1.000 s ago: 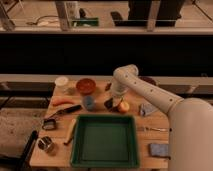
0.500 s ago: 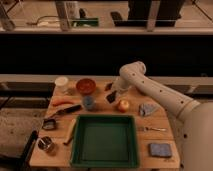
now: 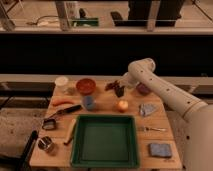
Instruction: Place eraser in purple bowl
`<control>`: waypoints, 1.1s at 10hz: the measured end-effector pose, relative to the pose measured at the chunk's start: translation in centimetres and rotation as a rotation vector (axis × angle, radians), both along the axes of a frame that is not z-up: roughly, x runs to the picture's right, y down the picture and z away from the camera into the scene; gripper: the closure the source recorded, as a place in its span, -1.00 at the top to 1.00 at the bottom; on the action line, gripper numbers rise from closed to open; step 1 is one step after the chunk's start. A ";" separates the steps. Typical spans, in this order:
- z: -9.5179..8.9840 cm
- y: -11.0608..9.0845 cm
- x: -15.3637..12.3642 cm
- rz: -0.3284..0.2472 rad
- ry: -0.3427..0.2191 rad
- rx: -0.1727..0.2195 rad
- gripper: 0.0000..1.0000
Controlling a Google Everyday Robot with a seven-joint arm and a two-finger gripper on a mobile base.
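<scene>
My gripper (image 3: 119,90) hangs over the back middle of the wooden table (image 3: 107,104), at the end of the white arm (image 3: 160,87) that reaches in from the right. It looks shut on the eraser (image 3: 120,93), a small black block at its tips, held well above the table. The purple bowl (image 3: 143,89) stands a short way to the right of the gripper, partly behind the arm. The orange-red bowl (image 3: 85,85) is to the gripper's left.
A little blue cup (image 3: 89,102), a yellow-orange fruit (image 3: 122,105) and a grey cloth (image 3: 147,108) lie in front of the gripper. A green tray (image 3: 105,141) fills the front middle. A white cup (image 3: 61,81), a black-handled tool (image 3: 67,111) and a blue sponge (image 3: 160,149) are also there.
The gripper has risen a little from the table and moved right, towards the purple bowl, with the dark block at its tips.
</scene>
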State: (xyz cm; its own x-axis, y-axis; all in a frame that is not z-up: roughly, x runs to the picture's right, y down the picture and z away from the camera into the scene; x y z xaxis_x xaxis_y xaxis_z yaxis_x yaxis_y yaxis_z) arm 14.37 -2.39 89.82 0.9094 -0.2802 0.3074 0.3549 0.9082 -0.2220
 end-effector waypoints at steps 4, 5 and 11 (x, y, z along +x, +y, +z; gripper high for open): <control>2.0 -2.5 5.2 0.057 0.046 0.042 -1.00; 2.6 -3.4 6.0 0.070 0.053 0.052 -1.00; 4.2 -5.9 11.7 0.185 0.110 0.128 -1.00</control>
State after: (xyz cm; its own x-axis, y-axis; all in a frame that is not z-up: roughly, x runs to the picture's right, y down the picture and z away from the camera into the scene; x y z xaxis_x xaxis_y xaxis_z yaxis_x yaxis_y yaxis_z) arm 26.11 -8.31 94.01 0.9748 -0.1365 0.1766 0.1604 0.9786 -0.1289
